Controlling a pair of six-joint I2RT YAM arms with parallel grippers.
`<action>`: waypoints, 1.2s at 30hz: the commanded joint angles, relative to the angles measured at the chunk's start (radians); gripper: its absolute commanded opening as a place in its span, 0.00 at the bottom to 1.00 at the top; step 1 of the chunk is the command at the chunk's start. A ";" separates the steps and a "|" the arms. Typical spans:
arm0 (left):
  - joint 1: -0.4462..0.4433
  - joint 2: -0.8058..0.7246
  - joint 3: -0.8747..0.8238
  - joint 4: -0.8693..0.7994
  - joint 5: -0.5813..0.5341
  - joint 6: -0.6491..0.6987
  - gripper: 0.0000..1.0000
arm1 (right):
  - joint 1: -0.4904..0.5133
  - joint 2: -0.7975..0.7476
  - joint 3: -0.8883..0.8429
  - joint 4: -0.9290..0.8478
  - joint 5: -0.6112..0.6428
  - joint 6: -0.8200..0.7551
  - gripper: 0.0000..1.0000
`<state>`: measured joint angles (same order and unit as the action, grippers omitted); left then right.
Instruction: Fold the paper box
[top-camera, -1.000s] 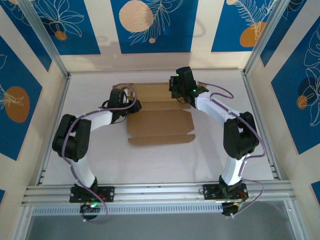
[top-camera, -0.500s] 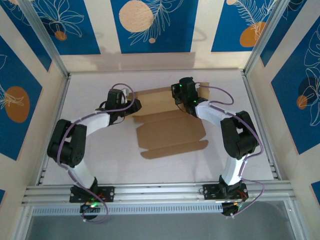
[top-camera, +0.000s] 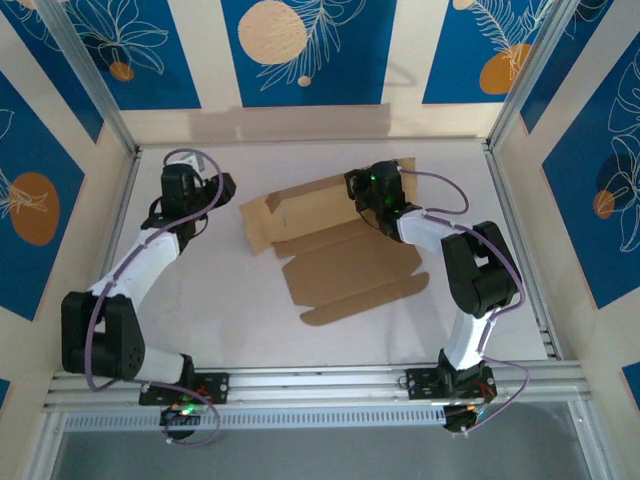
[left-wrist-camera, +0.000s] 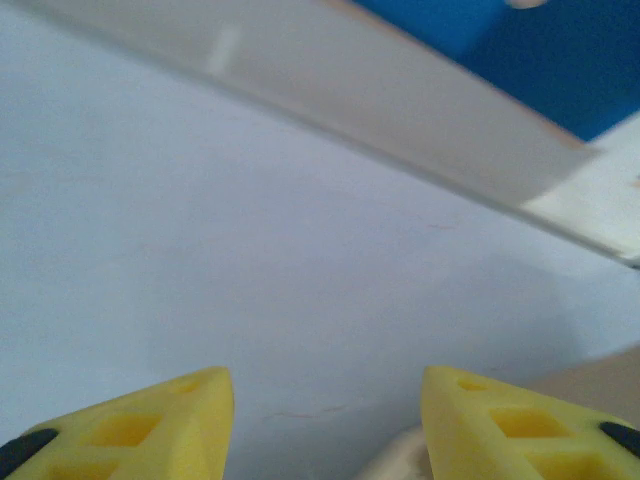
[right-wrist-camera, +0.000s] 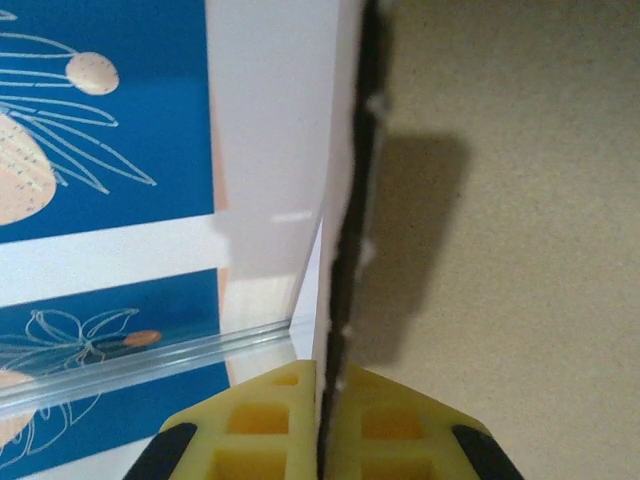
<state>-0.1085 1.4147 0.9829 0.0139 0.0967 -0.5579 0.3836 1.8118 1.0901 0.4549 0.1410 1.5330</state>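
**Box** (top-camera: 350, 265): plain brown creased cardboard, opened out flat with flaps and tabs spread. It lies askew at the middle of the table (top-camera: 200, 300).
**Right hand** (right-wrist-camera: 322, 400): clamped on the edge of the box's far panel.
**Left hand** (left-wrist-camera: 322, 388): fingers apart and empty, over bare table to the box's left.

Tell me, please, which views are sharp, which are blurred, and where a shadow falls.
Top external view: sharp and evenly lit, no glare on the paper box. Left wrist view: soft all over, with the far wall's edge the most blurred. Right wrist view: the box's near edge is out of focus, and a dark shadow lies on its brown panel.
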 joint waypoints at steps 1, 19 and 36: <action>0.040 0.037 -0.009 -0.065 -0.041 -0.028 0.50 | -0.016 -0.016 -0.012 0.076 -0.080 -0.084 0.00; -0.014 0.083 -0.084 -0.194 -0.007 -0.090 0.37 | -0.051 -0.007 -0.068 0.189 -0.133 0.001 0.00; -0.315 -0.070 -0.242 -0.077 -0.002 -0.123 0.22 | -0.059 -0.025 -0.142 0.276 -0.145 -0.131 0.00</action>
<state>-0.4114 1.3411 0.7425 -0.0967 0.1001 -0.6903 0.3344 1.8114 0.9836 0.6697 0.0322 1.5085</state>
